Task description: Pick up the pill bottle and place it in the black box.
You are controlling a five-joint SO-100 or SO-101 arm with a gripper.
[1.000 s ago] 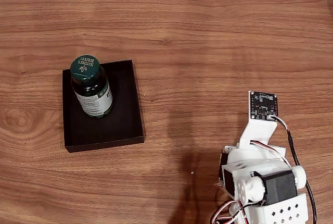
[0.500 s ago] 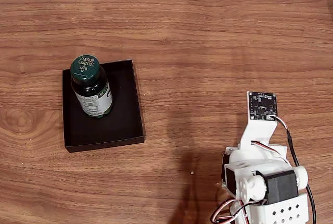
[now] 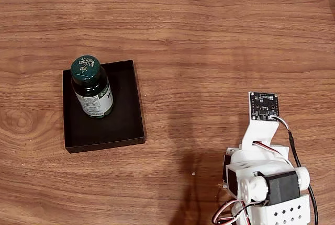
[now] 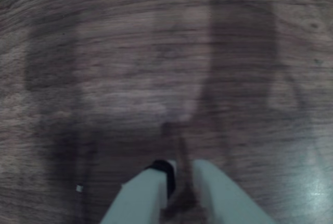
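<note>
Both fingers [image 4: 148,195] of the gripper [image 4: 177,174] sit close together in the wrist view, almost touching at the tips, with nothing between them and only blurred wood grain of the table [image 3: 220,36] beneath. Well away from those fingers, off to the left in the fixed view, the pill bottle [image 3: 92,87] stands upright inside the black box [image 3: 112,125], toward its back left part, near the wall but not clearly touching it. The arm [image 3: 261,178] is folded low by the near edge of the table, so I judge the job as good as done. What could still spoil it, I think, is a sweep back out over the box: the bottle is tall for its base and the walls around it are low, so a knock from a finger would tip it or roll it over the rim. I count one bottle, one box, one arm and two fingers.
</note>
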